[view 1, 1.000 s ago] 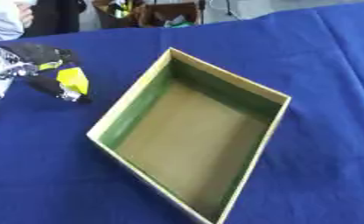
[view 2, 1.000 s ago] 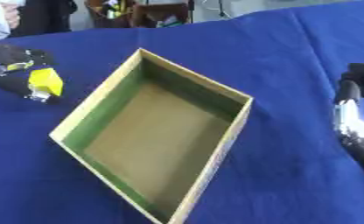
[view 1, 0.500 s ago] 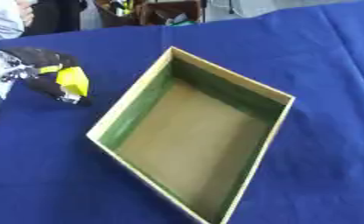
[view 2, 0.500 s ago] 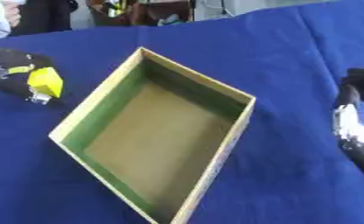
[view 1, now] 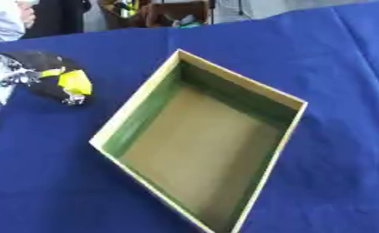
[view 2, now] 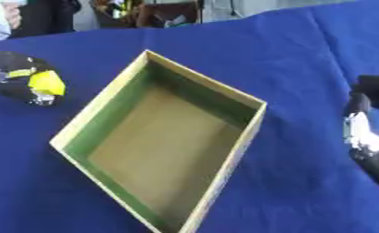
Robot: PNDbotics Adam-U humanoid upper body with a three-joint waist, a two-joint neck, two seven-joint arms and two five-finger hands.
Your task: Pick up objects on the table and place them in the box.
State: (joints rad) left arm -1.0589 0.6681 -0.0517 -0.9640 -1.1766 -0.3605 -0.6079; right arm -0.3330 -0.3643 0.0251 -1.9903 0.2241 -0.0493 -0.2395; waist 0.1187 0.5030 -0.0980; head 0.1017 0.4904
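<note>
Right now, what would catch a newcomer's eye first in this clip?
The big open box, green inside with a brown floor, sits askew mid-table with nothing in it. Left of it, the left hand is on a yellow object on the blue cloth. The right hand shows at the right edge in the right eye view, apart from the box.

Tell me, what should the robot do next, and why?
Probably carry the yellow object rightward over the box: the left hand seems curled round it just left of the box, which looks empty. The right hand is held up at the right edge.
</note>
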